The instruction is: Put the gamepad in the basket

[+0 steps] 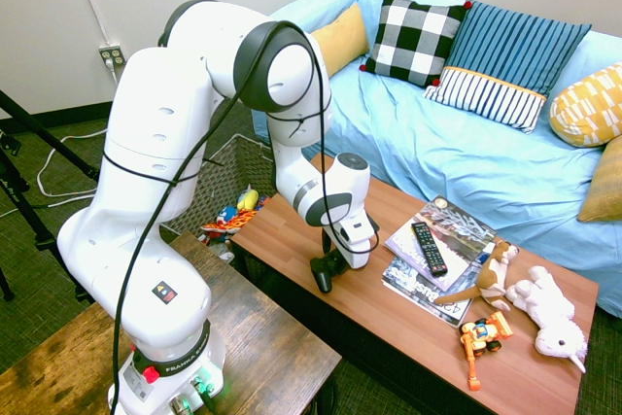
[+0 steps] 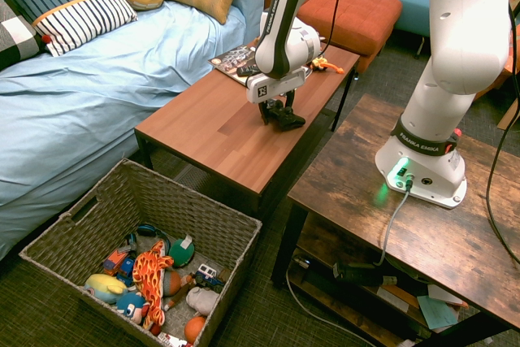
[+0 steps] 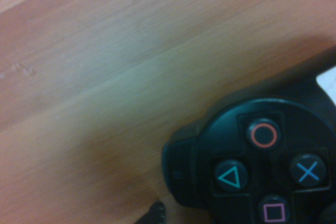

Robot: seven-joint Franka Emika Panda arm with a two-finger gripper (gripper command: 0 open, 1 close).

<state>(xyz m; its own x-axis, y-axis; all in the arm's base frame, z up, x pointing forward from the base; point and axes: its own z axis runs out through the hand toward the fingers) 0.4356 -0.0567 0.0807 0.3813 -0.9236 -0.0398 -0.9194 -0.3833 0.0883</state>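
While gamepad (image 2: 285,118) sits on table, basket (image 2: 230,230) holds toys (image 2: 151,275).

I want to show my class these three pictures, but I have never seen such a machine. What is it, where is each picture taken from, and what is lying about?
It is a white robot arm ending in jaws, the gripper. Two pictures come from cameras on opposite sides of the room; the third looks down from the wrist. The gripper is low over a black gamepad on the coffee table; it is open and does not grip it. Also on the table lie magazines, a remote and toys. A basket of toys stands on the floor.
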